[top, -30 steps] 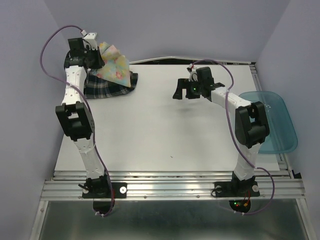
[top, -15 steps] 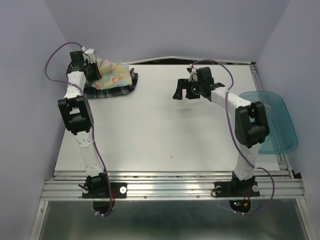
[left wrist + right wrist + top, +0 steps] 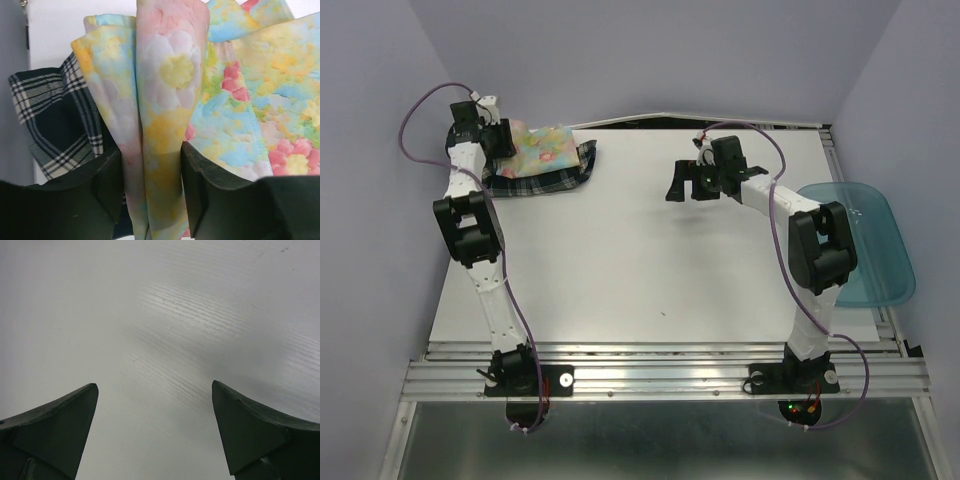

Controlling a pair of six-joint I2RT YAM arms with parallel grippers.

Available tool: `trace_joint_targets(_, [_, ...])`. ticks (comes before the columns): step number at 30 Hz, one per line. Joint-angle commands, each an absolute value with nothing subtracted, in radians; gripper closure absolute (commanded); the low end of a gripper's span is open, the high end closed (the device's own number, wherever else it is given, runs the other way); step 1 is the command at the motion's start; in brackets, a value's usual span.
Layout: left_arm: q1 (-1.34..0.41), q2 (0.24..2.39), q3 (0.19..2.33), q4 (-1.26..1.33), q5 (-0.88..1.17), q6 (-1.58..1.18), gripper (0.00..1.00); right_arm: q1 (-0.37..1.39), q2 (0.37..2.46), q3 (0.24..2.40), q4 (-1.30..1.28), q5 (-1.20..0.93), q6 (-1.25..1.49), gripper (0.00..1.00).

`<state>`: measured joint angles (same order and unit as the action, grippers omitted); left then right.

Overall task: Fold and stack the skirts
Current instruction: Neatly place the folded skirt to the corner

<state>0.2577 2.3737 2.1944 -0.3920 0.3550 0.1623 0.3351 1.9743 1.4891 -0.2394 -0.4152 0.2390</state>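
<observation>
The pastel flower-print skirt (image 3: 548, 146) lies folded on top of the dark plaid skirt (image 3: 545, 180) at the table's far left corner. My left gripper (image 3: 503, 140) sits at the stack's left end. In the left wrist view its jaws (image 3: 150, 165) stand open, with a loose, plump fold of the flower-print skirt (image 3: 172, 75) between them. The plaid skirt (image 3: 55, 115) shows underneath at the left. My right gripper (image 3: 682, 183) hovers over bare table at the far middle, open and empty (image 3: 155, 390).
A translucent teal bin (image 3: 865, 245) sits off the table's right edge beside the right arm. A purple wall stands close behind and left of the stack. The white table (image 3: 640, 260) stretches between the arms.
The left arm lowered the lifted flower-print skirt flat onto the plaid one and shifted back-left. Its jaws have parted around the fold. The right arm has barely moved.
</observation>
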Motion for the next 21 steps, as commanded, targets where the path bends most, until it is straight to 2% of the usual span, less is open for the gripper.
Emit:
trace_joint_targets(1, [0.268,2.269,2.249,-0.371,0.281,0.213,0.38,0.334,1.953,1.47,-0.23,-0.426,0.232,0.0])
trace_joint_targets(7, [0.268,2.224,2.267,-0.371,0.18,0.239,0.36,0.334,1.944,1.467,-0.23,-0.426,0.23,0.0])
trace_joint_targets(13, [0.268,2.166,2.247,-0.357,0.163,0.265,0.34,0.334,1.933,1.456,-0.23,-0.422,0.227,0.0])
trace_joint_targets(18, [0.265,2.146,2.237,-0.4,0.334,0.273,0.34,0.334,1.931,1.456,-0.23,-0.425,0.226,0.0])
trace_joint_targets(21, [0.252,2.148,2.217,-0.397,0.389,0.276,0.37,0.334,1.931,1.454,-0.229,-0.428,0.225,0.0])
